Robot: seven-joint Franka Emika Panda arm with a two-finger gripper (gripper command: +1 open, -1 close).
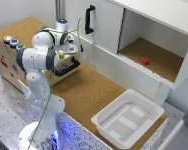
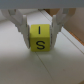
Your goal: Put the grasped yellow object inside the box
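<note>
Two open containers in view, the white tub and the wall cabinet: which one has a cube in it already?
The wall cabinet: a small red cube sits on its cork floor. The white tub near the counter's edge holds nothing.

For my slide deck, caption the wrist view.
Claw shut on a yellow object marked with black characters, above a pale surface.
</note>
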